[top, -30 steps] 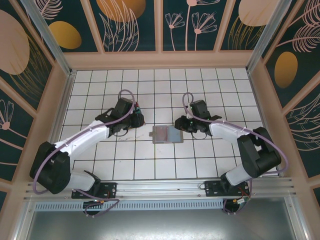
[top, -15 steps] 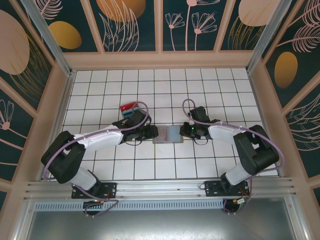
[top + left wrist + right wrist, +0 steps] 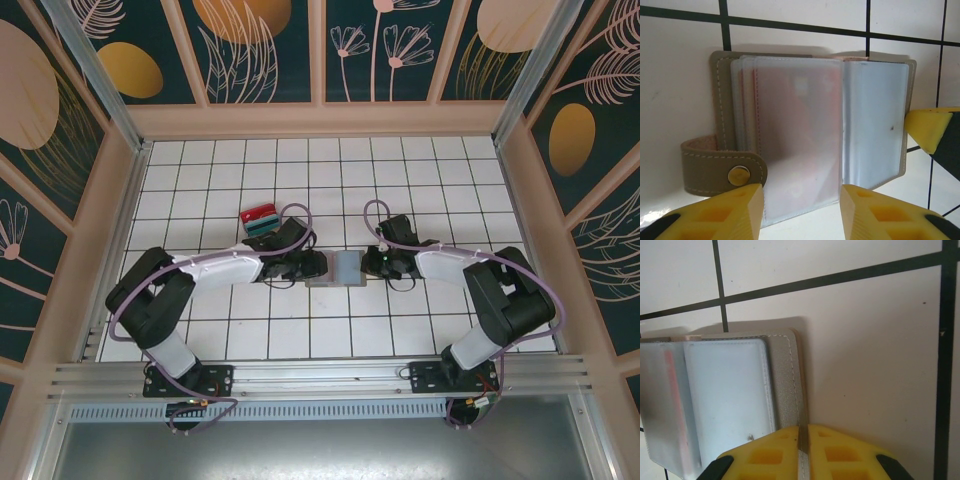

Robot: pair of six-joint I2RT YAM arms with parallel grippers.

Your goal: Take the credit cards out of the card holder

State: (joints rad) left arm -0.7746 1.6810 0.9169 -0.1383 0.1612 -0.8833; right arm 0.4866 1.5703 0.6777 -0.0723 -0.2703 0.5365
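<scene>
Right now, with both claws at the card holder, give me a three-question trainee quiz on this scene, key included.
1. True or false: the left claw is open, its fingers apart in front of the clear sleeves of the card holder.
2. Fill in: the right claw is shut on the card holder's outer ____.
3. Where do the loose credit cards lie? A) on the tiled table beyond the left arm; B) in the right claw; C) on top of the card holder.
Key: 1 true; 2 cover edge; 3 A.
</scene>
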